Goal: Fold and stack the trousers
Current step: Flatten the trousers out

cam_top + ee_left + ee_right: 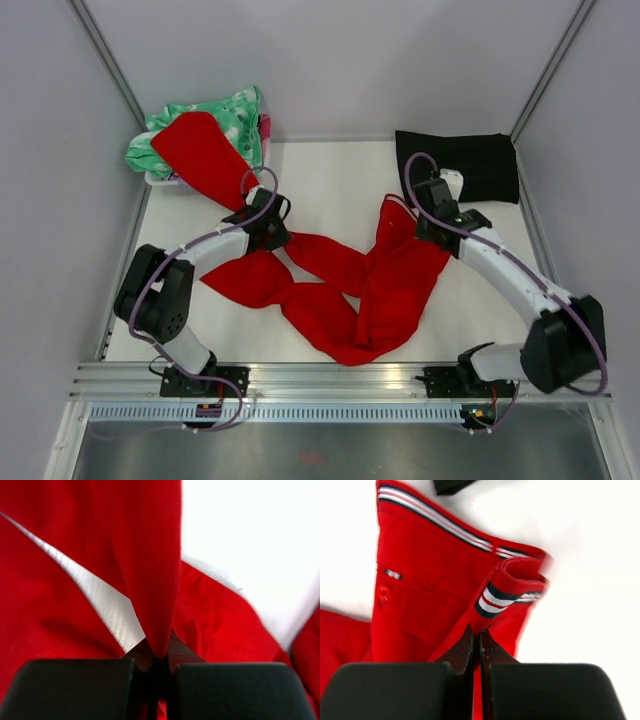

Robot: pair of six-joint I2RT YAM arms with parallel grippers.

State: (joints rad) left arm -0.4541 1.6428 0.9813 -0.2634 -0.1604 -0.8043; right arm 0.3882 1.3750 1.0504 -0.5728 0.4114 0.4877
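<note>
The trousers [370, 290] sprawl crumpled across the middle of the table [340, 175], one leg reaching its far-left corner over a green-and-white garment [230, 110]. The left gripper [159, 654] is pinched tight on a leg fold. Toward the table's right, the right gripper [476, 641] is pinched tight on the striped waistband.

Bright red trousers [390, 290] lie crumpled, legs twisted.

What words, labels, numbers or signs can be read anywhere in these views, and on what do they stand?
No text can be read in any view.
The small white tag on the trousers: too small and blurred to read.
The waistband: stripes only, no lettering.
The black cloth and the green-and-white garment: no print visible.
</note>
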